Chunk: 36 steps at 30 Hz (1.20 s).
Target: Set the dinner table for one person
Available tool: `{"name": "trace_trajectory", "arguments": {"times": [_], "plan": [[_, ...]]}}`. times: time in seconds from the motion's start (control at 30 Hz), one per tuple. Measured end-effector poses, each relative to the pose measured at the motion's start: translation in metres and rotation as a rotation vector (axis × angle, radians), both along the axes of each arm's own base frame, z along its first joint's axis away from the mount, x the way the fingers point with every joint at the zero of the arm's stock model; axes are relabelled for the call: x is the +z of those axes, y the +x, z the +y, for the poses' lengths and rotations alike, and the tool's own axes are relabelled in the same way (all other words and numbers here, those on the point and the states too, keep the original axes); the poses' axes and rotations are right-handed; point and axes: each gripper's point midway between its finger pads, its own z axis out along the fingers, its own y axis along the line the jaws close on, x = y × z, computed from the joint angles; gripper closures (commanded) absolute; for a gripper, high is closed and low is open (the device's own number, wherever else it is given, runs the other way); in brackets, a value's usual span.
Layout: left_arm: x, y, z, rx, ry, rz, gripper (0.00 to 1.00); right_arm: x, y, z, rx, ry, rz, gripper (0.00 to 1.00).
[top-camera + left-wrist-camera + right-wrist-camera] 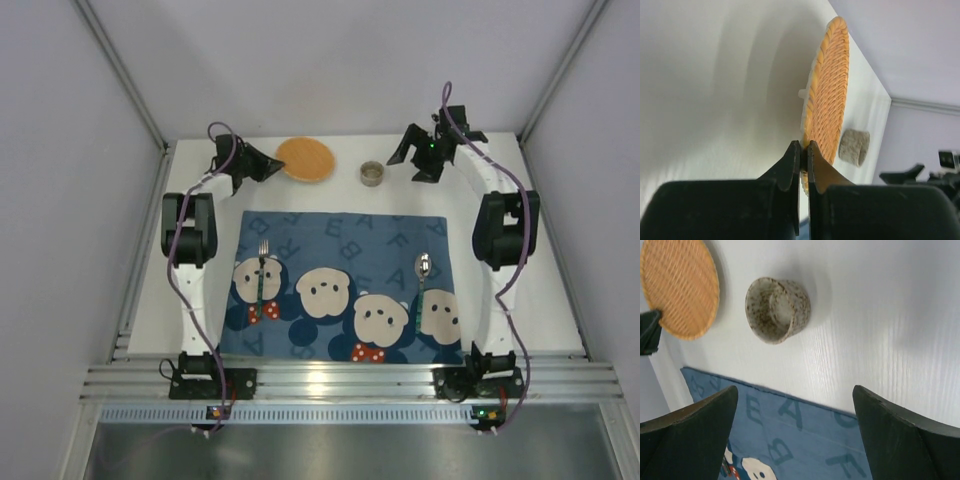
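My left claw (801,150) is pressed together on the near rim of the woven disc (830,90), pinching its edge. The disc is a flat round of stiff orange rattan that stretches away from my fingertips, low over the smooth white worktop (715,75). The blue bear placemat (340,240) lies back toward my base, so I judge the coming move to be a pull inward. My right claw (795,390) is spread wide, with the speckled stoneware cup (777,307) just beyond its tips.
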Motion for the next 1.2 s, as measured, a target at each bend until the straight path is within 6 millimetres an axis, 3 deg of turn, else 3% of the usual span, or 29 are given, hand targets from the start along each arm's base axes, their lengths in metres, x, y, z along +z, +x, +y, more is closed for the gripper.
{"name": "trace_trajectory", "arguments": {"times": [0.17,0.37,0.47,0.53,0.63,0.67,0.8,0.83,0.93,1.0,1.07,1.2], "plan": [[0.047,-0.045,-0.009,-0.085,0.018,-0.036,1.0,-0.021,0.031,0.008,-0.017,0.015,-0.005,0.06],[0.125,-0.127,-0.028,-0.202,0.041,-0.162,1.0,-0.068,0.038,0.022,-0.025,-0.011,0.058,0.09],[0.141,-0.169,-0.048,-0.299,0.047,-0.201,1.0,-0.064,0.046,0.034,-0.025,-0.021,0.031,0.13],[0.135,-0.193,-0.062,-0.367,0.056,-0.19,1.0,-0.062,0.05,0.041,-0.023,-0.037,0.011,0.24],[0.108,-0.231,-0.082,-0.46,0.077,-0.116,1.0,-0.068,0.051,0.048,-0.033,-0.066,0.008,0.42],[0.089,-0.247,-0.086,-0.491,0.097,-0.06,1.0,-0.073,0.051,0.048,-0.039,-0.081,0.015,0.44],[0.051,-0.288,-0.098,-0.576,0.17,0.078,1.0,-0.078,0.05,0.048,-0.049,-0.131,0.02,0.53],[0.045,-0.294,-0.099,-0.588,0.188,0.102,1.0,-0.077,0.051,0.047,-0.054,-0.144,0.016,0.66],[0.027,-0.312,-0.095,-0.619,0.24,0.162,1.0,-0.076,0.057,0.042,-0.067,-0.179,-0.001,0.84],[0.017,-0.32,-0.092,-0.631,0.264,0.191,1.0,-0.078,0.057,0.04,-0.076,-0.2,0.0,0.88],[0.007,-0.328,-0.089,-0.643,0.281,0.227,1.0,-0.08,0.058,0.039,-0.085,-0.211,0.0,0.99],[-0.002,-0.338,-0.093,-0.691,0.31,0.241,1.0,-0.079,0.059,0.039,-0.087,-0.22,-0.005,1.0]]}}
